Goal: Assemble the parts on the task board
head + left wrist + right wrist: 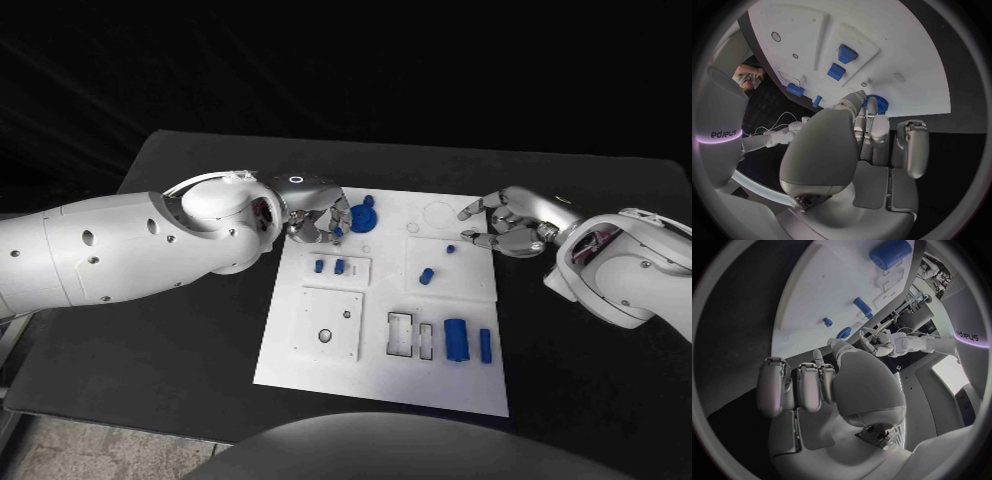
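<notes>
Left hand [315, 214] at the task board's [361, 385] far left corner, fingers curled beside the round blue part [365, 218]; actual contact can't be told. Right hand [502, 224] over the board's far right edge, fingers curled in, holding nothing. Small blue parts [427, 276] lie just beside it; larger blue blocks [456, 339] lie well apart, nearer the robot.

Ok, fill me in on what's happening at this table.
A two-armed robot is working over a white task board scattered with small blue parts. Its left hand is at the board's far-left corner, fingers beside a blue gear-like part. Its right hand hovers at the far-right edge, apparently holding nothing. Other blue pieces, such as the large block, lie untouched nearer the robot.
</notes>
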Controlling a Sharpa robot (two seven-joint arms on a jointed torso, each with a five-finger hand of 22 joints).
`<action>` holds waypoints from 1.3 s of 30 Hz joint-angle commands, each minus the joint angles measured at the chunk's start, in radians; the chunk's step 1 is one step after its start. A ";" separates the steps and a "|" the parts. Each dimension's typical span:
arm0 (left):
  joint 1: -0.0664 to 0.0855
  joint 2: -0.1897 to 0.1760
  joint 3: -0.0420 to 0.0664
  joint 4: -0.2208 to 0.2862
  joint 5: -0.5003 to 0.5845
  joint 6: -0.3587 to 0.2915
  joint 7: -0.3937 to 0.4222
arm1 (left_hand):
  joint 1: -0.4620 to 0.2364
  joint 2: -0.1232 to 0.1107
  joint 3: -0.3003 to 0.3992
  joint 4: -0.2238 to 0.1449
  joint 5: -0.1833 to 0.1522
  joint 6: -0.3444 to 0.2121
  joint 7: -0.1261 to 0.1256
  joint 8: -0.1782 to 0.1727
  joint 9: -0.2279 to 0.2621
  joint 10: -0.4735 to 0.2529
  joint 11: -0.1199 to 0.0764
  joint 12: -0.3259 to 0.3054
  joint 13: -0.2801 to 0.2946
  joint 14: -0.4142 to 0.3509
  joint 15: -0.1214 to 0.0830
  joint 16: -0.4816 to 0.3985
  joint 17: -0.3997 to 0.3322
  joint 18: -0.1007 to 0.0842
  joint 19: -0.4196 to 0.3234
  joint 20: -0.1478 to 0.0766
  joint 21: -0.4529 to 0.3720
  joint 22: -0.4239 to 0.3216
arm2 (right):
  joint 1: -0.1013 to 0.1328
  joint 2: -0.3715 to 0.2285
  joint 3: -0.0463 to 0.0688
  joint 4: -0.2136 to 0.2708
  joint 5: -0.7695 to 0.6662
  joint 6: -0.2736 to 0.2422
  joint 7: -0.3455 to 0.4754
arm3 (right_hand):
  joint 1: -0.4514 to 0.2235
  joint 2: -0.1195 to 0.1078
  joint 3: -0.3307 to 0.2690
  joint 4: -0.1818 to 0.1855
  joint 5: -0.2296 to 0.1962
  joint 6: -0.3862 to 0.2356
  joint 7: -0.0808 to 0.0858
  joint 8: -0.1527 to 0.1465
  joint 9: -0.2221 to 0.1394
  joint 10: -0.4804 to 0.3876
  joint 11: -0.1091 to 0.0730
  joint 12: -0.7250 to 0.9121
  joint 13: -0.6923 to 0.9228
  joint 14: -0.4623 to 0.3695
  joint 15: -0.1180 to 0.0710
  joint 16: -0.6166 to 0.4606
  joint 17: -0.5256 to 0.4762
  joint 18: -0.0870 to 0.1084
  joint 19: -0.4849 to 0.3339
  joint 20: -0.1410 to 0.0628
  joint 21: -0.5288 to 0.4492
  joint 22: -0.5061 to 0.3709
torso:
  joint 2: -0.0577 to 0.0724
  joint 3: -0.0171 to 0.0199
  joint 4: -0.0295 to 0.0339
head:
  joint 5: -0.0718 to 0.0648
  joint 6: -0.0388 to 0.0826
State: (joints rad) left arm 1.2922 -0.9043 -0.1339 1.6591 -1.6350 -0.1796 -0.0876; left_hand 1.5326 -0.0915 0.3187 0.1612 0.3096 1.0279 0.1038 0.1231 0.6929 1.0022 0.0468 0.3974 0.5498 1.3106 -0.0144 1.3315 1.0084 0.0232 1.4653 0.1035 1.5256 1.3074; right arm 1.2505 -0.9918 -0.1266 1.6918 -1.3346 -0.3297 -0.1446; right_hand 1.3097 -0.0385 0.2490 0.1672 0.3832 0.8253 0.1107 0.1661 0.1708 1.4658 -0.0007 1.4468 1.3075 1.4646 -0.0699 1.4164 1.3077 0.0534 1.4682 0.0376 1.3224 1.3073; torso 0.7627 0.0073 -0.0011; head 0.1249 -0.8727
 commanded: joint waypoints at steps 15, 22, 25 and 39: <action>-0.004 0.006 -0.005 -0.003 0.020 0.046 -0.044 | -0.014 -0.011 0.009 0.000 -0.010 -0.005 0.006 -0.011 -0.007 0.007 0.004 -0.010 -0.009 -0.006 0.003 -0.005 -0.006 -0.008 0.062 -0.004 -0.003 0.244 | -0.003 0.001 0.000 -0.002 -0.002 0.014 -0.004 | 0.007 -0.007 0.008 0.000 0.007 0.007 -0.001 -0.004 -0.002 0.015 0.005 -0.006 0.161 0.071 0.007 -0.003 0.091 0.005 0.012 0.008 -0.007 0.168 | 0.001 0.0010 -0.0025 | 0.004 0.000; -0.005 0.002 -0.007 0.000 0.017 0.056 -0.053 | -0.019 -0.015 0.009 0.001 -0.013 -0.005 0.006 -0.014 -0.011 0.010 0.005 -0.013 -0.013 -0.009 0.004 -0.009 -0.014 -0.008 0.059 -0.004 -0.006 0.243 | -0.003 0.001 0.000 -0.002 -0.002 0.016 -0.004 | 0.007 -0.007 0.008 0.000 0.007 0.007 -0.001 -0.004 -0.002 0.015 0.005 -0.006 0.161 0.071 0.007 -0.003 0.091 0.005 0.012 0.008 -0.007 0.168 | 0.001 0.0009 -0.0024 | 0.004 0.000; -0.005 -0.001 -0.007 0.003 0.017 0.059 -0.055 | -0.020 -0.015 0.010 0.001 -0.013 -0.005 0.006 -0.015 -0.012 0.010 0.005 -0.014 -0.014 -0.010 0.004 -0.010 -0.015 -0.007 0.059 -0.003 -0.007 0.242 | -0.003 0.000 0.000 -0.002 -0.002 0.015 -0.005 | 0.007 -0.007 0.008 0.000 0.007 0.007 -0.001 -0.004 -0.002 0.015 0.005 -0.006 0.161 0.071 0.007 -0.003 0.091 0.005 0.012 0.008 -0.007 0.168 | 0.001 0.0006 -0.0021 | 0.003 0.000; -0.007 -0.007 -0.009 0.015 0.018 0.067 -0.056 | -0.027 -0.019 0.012 0.003 -0.015 -0.006 0.006 -0.020 -0.018 0.011 0.006 -0.020 -0.019 -0.014 0.004 -0.014 -0.023 -0.007 0.057 -0.003 -0.009 0.241 | -0.005 0.002 0.000 -0.004 -0.002 0.018 -0.006 | 0.009 -0.008 0.010 -0.001 0.007 0.007 0.000 -0.005 -0.003 0.015 0.005 -0.007 0.161 0.071 0.007 -0.004 0.090 0.005 0.012 0.008 -0.008 0.168 | 0.000 0.0006 -0.0027 | 0.005 0.000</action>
State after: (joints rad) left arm 1.2858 -0.9122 -0.1424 1.6700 -1.6176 -0.1290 -0.1423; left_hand 1.5155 -0.1083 0.3262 0.1654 0.2998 1.0235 0.1070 0.1064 0.6758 1.0057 0.0505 0.3829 0.5314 1.3053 -0.0092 1.3239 0.9860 0.0232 1.4653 0.1035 1.5220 1.3080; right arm 1.2469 -0.9905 -0.1265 1.6882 -1.3346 -0.3243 -0.1476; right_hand 1.3136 -0.0423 0.2533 0.1629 0.3872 0.8253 0.1107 0.1662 0.1691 1.4658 -0.0007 1.4468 1.3075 1.4645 -0.0699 1.4164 1.3074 0.0533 1.4682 0.0376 1.3182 1.3078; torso 0.7628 0.0079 -0.0035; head 0.1294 -0.8727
